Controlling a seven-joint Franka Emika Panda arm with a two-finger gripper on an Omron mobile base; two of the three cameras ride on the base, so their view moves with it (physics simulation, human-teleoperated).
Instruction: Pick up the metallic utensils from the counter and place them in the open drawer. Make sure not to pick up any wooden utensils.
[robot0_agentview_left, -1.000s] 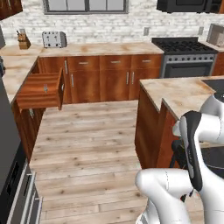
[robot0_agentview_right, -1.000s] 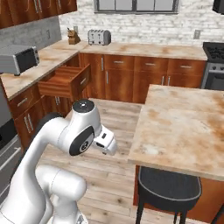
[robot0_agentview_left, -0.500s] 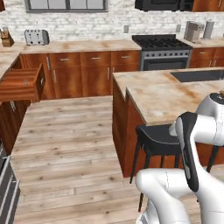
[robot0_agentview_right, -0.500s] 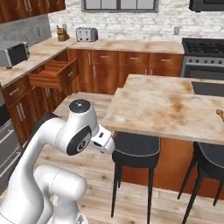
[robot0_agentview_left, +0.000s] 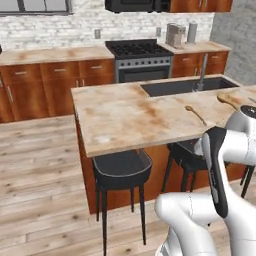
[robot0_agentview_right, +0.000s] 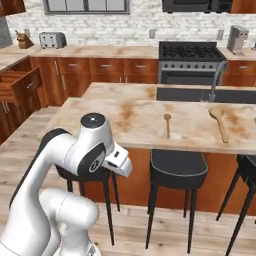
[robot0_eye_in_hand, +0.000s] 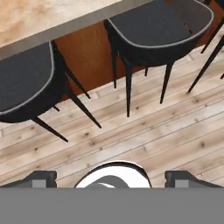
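The counter (robot0_agentview_left: 125, 117) (robot0_agentview_right: 130, 117) is a beige stained island slab with a dark sink (robot0_agentview_right: 200, 94) and a grey faucet (robot0_agentview_right: 216, 80) at its far side. Two wooden utensils lie on it: a short spoon (robot0_agentview_right: 167, 124) (robot0_agentview_left: 196, 114) and a longer spoon (robot0_agentview_right: 220, 121) (robot0_agentview_left: 227, 100). The open drawer (robot0_agentview_right: 17, 86) juts from the cabinets at far left. A metallic utensil just shows at the right edge of the view. My gripper (robot0_eye_in_hand: 111, 179) is open and holds nothing; its fingertips (robot0_eye_in_hand: 43, 178) stand wide apart above the plank floor, in front of the counter's near edge (robot0_eye_in_hand: 57, 30).
Black stools (robot0_agentview_right: 177, 167) (robot0_eye_in_hand: 162, 26) (robot0_agentview_left: 120, 165) stand under the counter's near edge, between my arm and the slab. A stove (robot0_agentview_left: 137, 57) and wall cabinets line the back. Bare wooden floor (robot0_agentview_left: 40, 180) lies to the left.
The whole picture has swung: the camera moved, the island now sits in the middle and the open drawer lies far left. The arm keeps its folded pose, gripper still open.
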